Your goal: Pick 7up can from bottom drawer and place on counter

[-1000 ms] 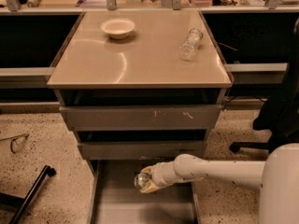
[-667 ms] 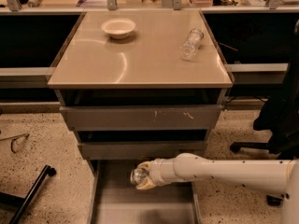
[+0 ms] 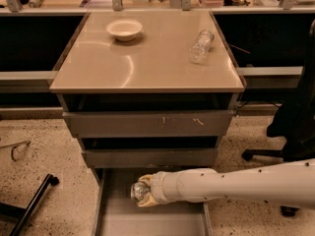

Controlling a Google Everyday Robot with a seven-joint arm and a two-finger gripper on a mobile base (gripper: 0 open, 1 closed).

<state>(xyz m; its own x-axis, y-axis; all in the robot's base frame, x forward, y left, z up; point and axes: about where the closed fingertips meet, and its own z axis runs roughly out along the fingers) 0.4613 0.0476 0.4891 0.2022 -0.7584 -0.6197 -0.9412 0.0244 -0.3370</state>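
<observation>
The bottom drawer (image 3: 147,223) stands pulled open at the foot of the grey cabinet, its flat grey floor showing. My gripper (image 3: 141,193) reaches in from the right on a white arm and hovers over the drawer's back part. It is shut on the 7up can (image 3: 138,191), of which only a shiny silver end shows; the green and white sides are hidden by the gripper. The tan counter (image 3: 147,70) is above, well clear of the gripper.
A white bowl (image 3: 124,29) sits at the counter's back left and a clear plastic bottle (image 3: 201,45) lies at its back right. Two upper grey drawers (image 3: 147,124) are just above the gripper. A black chair (image 3: 295,117) stands to the right, and a black bar (image 3: 29,203) lies on the floor to the left.
My gripper has shifted slightly left over the drawer with the can in it. Nothing on the counter has moved.
</observation>
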